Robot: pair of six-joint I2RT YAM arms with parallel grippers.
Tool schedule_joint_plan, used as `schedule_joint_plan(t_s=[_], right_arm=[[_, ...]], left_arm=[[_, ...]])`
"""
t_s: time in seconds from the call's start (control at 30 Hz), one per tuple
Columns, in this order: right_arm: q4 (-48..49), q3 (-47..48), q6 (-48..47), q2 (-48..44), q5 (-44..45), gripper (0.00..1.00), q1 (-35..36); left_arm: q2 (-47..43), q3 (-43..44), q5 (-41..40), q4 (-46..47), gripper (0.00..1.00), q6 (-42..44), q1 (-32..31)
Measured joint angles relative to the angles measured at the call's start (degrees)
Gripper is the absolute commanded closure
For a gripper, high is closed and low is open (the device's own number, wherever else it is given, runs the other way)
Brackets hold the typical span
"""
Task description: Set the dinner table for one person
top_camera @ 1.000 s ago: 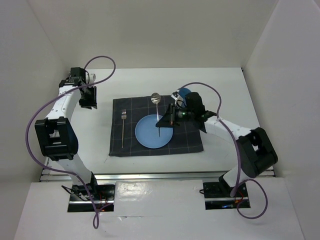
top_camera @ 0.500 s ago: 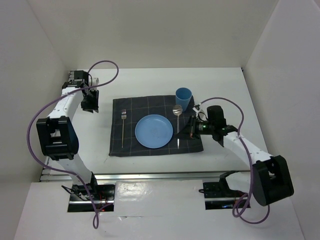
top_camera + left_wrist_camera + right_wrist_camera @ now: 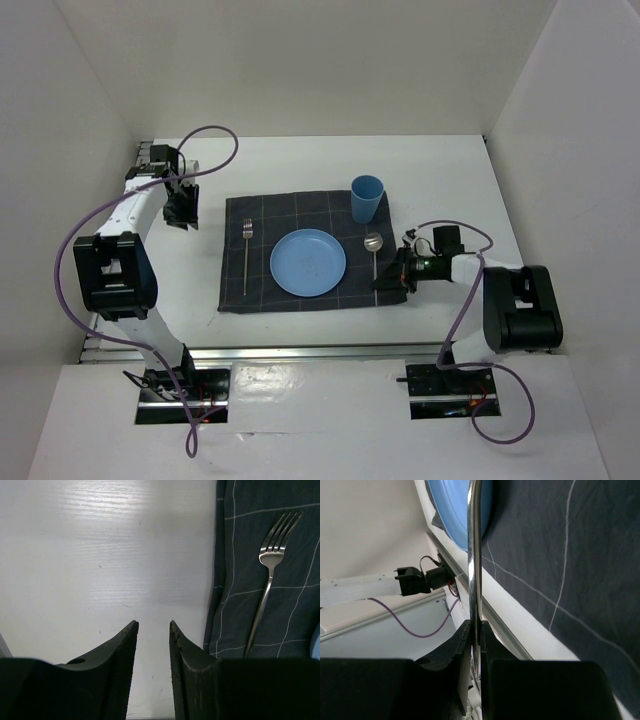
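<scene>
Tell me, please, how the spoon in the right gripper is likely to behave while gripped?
The spoon looks like polished metal, so probably stiff and light but slippery. The right gripper pinches only its thin handle, so it might pivot in the grip. Its flat handle suggests it would hardly roll on the placemat.

Cannot see the bowl of the spoon in the right wrist view, cut off by the top edge with most of the plate, nor the handle's near end, buried between the fingers of the right hand. Cannot follow the fork to its end in the left wrist view, hidden behind a finger of the left hand.
</scene>
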Motion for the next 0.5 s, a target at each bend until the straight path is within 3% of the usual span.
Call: schedule_joint_plan(t_s=[0.5], right_arm=[[6.3, 4.1, 0.5, 11.5, -2.1, 1.0, 0.0]], left_arm=[[-0.7, -0.9, 0.0, -0.1, 0.61, 0.0, 0.0]])
